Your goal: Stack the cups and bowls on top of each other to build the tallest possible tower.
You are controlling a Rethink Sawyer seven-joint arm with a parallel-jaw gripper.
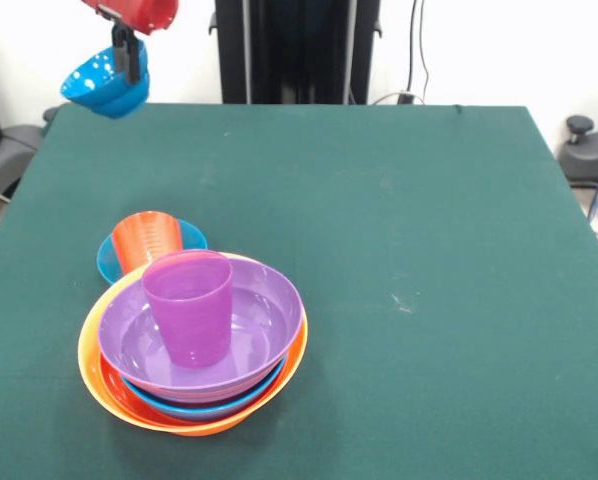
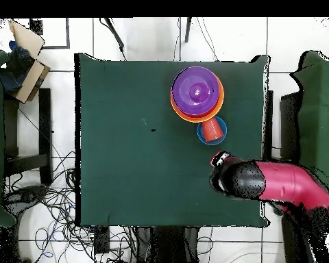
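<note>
The tower (image 1: 192,345) stands near the table's front left. The yellow-orange bowl (image 1: 94,375) is outermost, with red-orange, light blue and purple bowls (image 1: 264,310) nested in it and a purple cup (image 1: 189,305) upright inside. The tower also shows in the overhead view (image 2: 197,92). Just behind it an orange-red cup (image 1: 147,238) lies tipped on its side in a small blue bowl (image 1: 107,262); the pair also shows from above (image 2: 212,129). My gripper (image 1: 129,58) is high over the far left corner, shut on the rim of another small blue bowl (image 1: 104,88), which hangs tilted in the air. The red cup and the small orange bowl are out of view.
The robot's black pedestal (image 1: 299,50) stands behind the far edge of the green table (image 1: 399,220). From above, the red arm (image 2: 277,183) reaches over the table's right edge. A cardboard box (image 2: 27,51) and cables lie on the floor off the table.
</note>
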